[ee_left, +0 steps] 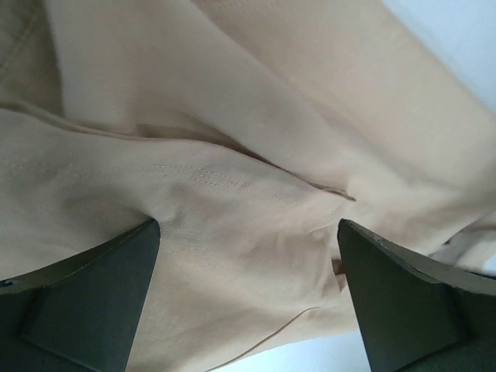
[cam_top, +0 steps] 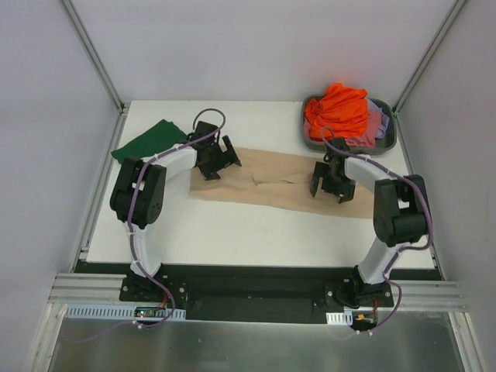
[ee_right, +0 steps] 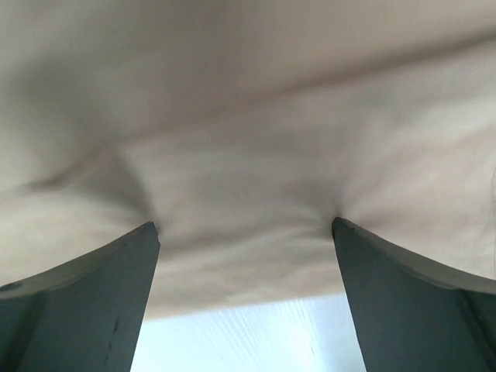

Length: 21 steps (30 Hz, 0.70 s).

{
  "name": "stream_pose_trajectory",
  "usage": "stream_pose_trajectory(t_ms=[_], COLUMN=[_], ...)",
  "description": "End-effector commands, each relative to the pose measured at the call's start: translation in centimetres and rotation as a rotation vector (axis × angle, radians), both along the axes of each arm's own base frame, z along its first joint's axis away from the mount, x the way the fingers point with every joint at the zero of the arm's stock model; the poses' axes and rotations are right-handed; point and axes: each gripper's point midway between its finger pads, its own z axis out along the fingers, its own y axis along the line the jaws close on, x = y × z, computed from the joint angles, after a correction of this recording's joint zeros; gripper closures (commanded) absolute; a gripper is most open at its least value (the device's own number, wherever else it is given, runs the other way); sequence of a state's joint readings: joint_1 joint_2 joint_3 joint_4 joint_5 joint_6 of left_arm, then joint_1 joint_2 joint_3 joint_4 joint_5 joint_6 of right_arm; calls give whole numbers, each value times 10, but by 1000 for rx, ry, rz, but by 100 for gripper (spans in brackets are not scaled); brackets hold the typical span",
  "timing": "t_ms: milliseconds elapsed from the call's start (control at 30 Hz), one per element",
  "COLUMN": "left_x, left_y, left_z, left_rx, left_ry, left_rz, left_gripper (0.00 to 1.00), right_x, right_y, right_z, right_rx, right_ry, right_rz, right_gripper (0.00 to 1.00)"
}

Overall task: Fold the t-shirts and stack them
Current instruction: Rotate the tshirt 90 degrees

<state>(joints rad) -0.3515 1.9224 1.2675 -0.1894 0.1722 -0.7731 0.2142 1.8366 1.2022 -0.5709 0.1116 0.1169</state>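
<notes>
Early yet: green t-shirt (cam_top: 147, 139) lies folded at ten o'clock; beige t-shirt (cam_top: 279, 184), a half-folded band at centre, sits under the spread left tool (ee_left: 248, 232) and right tool (ee_right: 244, 229); orange t-shirt (cam_top: 337, 108) waits in the tub (cam_top: 310, 136), one o'clock.

The left arm (cam_top: 172, 160) reaches forward and bends inward, and the left gripper (cam_top: 219, 161) points down with its fingers spread wide. The right arm (cam_top: 377, 174) mirrors it. The right gripper (cam_top: 332, 186) is equally wide and seemingly just as low.

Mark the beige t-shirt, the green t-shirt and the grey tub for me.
beige t-shirt (cam_top: 273, 187): top view, middle of cloth.
green t-shirt (cam_top: 147, 142): top view, its middle.
grey tub (cam_top: 394, 124): top view, right rim.
</notes>
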Motion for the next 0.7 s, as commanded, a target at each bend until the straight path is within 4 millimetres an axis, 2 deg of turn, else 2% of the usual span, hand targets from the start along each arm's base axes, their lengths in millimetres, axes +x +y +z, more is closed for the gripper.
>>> stream_pose_trajectory(t_ms=[0, 133, 233, 333, 367, 400, 467, 533, 667], left_x=[10, 39, 70, 96, 111, 120, 143, 164, 198], left_y=[-9, -31, -50, -77, -89, -95, -97, -98, -104], left_z=[-34, -26, -18, -16, -2, -8, -11, -10, 11], left_rx=[-14, -103, -183, -309, -361, -384, -395, -411, -496], left_ry=[72, 70, 55, 79, 57, 64, 43, 11, -88], left_rz=[-20, -36, -45, -58, -67, -64, -10, 16, 3], left_gripper=[1, 1, 1, 1, 1, 1, 1, 1, 1], right_x=[-68, -124, -163, -187, -191, -194, -192, -179, -157], right_y=[10, 41, 83, 122, 137, 147, 137, 121, 109], right_z=[3, -7, -8, -5, -2, 2, 13, 24, 48], right_rx=[73, 115, 209, 279, 316, 334, 252, 156, 83], right_ry=[43, 101, 178, 206, 209, 217, 210, 142, 25], right_rz=[-86, -3, 97, 196, 226, 268, 285, 285, 332], right_gripper=[4, 4, 4, 4, 4, 4, 4, 4, 4])
